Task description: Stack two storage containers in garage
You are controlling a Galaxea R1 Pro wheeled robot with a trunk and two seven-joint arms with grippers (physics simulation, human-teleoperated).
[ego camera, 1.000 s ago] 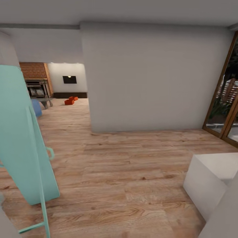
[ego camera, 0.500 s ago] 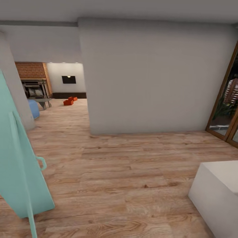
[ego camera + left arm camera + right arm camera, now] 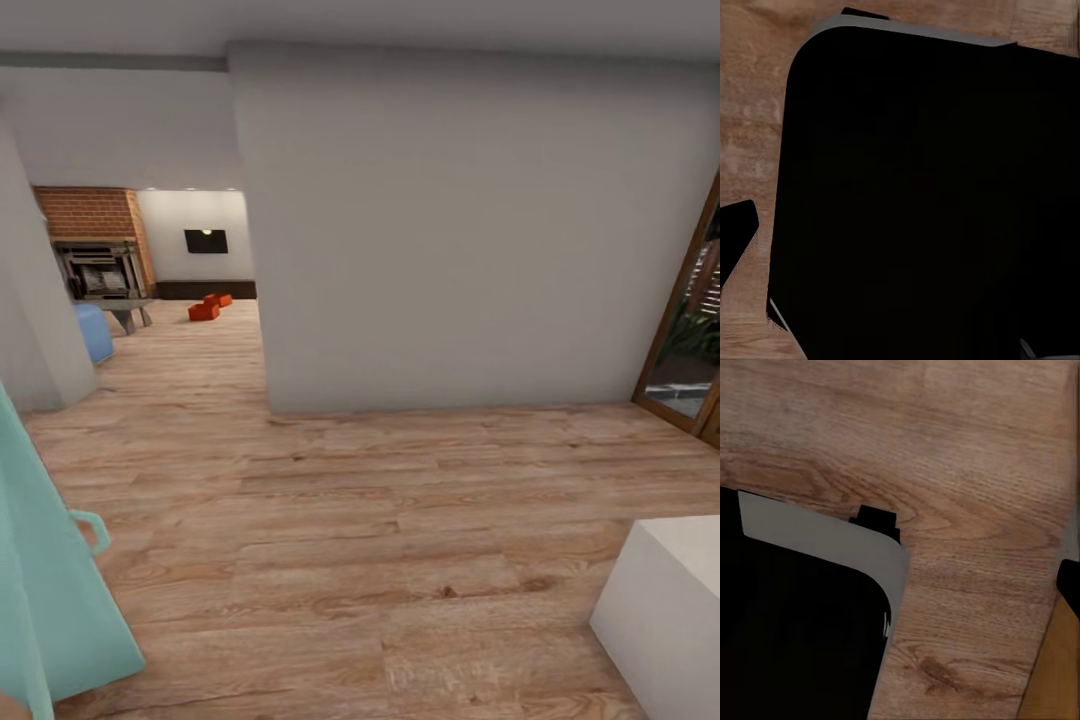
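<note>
Down the hallway, past the corner of the big white wall (image 3: 450, 230), I've got the two storage containers (image 3: 209, 307) in sight: small orange-red boxes on the light wood floor (image 3: 330, 520) of the living room, one just beside the other, too far off to say whether they touch. They sit out in front of the dark low bench (image 3: 205, 289) under the black TV (image 3: 205, 240), with the red brick fireplace (image 3: 95, 240) off to that bench's left side and a blue rounded seat (image 3: 92, 332) nearer to me than the fireplace. I reckon they're left in the open floor like that so I can roll straight up and take one from above. I'm on the approach leg, nothing picked up, the garage not in sight at all. A pale teal panel with a loop handle (image 3: 50, 560) crowds my left edge, and a white block (image 3: 665, 610) sits low at my right, so the line through the opening beside the white wall is the lane to keep. My wrist cameras look down over dark bodywork (image 3: 922, 195) and wood planks (image 3: 967, 472); my arms hang tucked close, I'd guess to keep them off the door frames while driving. Whether my fingers are spread or pressed together, on either arm, I cannot tell from these pictures.
</note>
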